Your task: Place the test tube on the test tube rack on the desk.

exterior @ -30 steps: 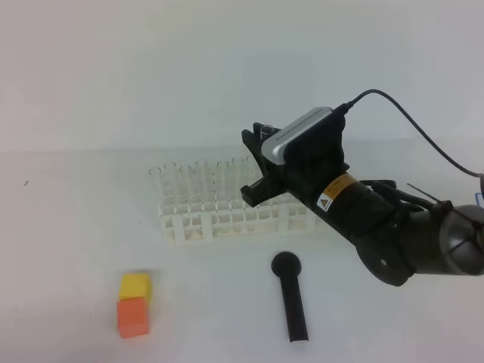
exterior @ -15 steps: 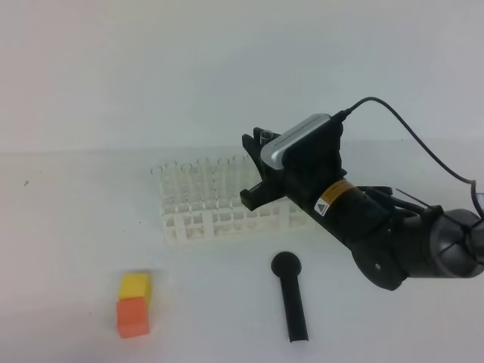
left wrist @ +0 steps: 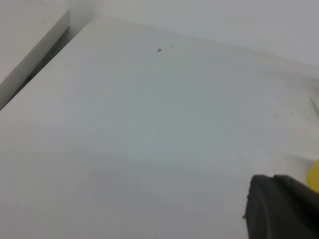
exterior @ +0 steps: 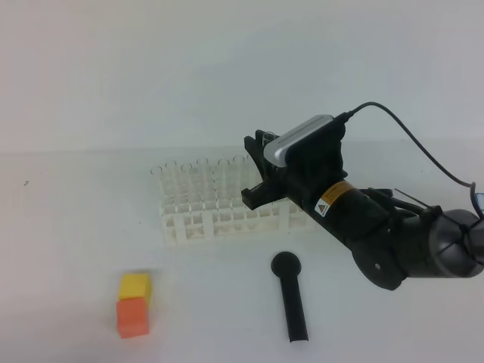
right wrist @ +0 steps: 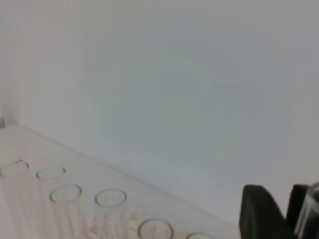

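The white test tube rack (exterior: 219,218) stands on the desk (exterior: 76,242) with several clear tubes (exterior: 198,180) upright in its back rows. My right gripper (exterior: 262,145) hangs over the rack's right end. In the right wrist view the rimmed mouth of the test tube (right wrist: 313,211) shows at the right edge beside the black fingers (right wrist: 259,214), and the gripper looks shut on it. The tube's lower part is hidden, so I cannot tell whether it sits in a hole. Only a black corner of my left gripper (left wrist: 281,206) shows, over bare desk, shut and holding nothing.
A black stick with a round head (exterior: 291,296) lies in front of the rack. A yellow block (exterior: 134,286) and an orange block (exterior: 131,316) sit at the front left. Open mouths of racked tubes (right wrist: 110,197) line the bottom of the right wrist view.
The right gripper has stayed over the rack's right end, shifting only slightly. The arm behind it has settled a little lower. Nothing else moved.
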You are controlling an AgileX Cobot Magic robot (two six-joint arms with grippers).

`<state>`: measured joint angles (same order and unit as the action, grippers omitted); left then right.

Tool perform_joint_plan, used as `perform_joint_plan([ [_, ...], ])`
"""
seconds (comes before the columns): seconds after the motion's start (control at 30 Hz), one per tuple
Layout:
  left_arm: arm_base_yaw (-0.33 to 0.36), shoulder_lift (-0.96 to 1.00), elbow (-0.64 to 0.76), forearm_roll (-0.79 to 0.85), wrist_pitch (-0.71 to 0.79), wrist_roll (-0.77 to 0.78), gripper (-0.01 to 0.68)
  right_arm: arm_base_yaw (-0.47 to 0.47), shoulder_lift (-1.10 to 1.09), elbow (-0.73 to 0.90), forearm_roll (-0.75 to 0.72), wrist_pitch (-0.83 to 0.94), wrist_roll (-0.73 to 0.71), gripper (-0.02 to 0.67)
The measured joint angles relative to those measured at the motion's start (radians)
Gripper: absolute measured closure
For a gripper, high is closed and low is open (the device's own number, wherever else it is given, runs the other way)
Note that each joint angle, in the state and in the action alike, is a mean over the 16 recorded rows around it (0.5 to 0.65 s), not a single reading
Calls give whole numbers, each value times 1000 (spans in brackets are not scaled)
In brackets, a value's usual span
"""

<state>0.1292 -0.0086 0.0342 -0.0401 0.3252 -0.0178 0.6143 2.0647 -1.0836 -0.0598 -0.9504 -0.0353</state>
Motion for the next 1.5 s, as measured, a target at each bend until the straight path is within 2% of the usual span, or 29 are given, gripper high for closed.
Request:
perform_joint_plan([
  [0.4,0,0,-2,0,0,1,674,0,0,0,0,5,19,401],
  [0.63,0,0,-4,-1,0,1,674,0,-14,0,0,42,13,388],
  [0.9,0,0,-6,-1,0,1,674,-3,-139,0,0,270,-49,493],
  [1.2,0,0,-12,-2,0,1,674,-22,-460,0,-2,631,-200,630],
  [1.5,0,0,-18,-3,0,1,674,-41,-794,0,-3,873,-317,650],
])
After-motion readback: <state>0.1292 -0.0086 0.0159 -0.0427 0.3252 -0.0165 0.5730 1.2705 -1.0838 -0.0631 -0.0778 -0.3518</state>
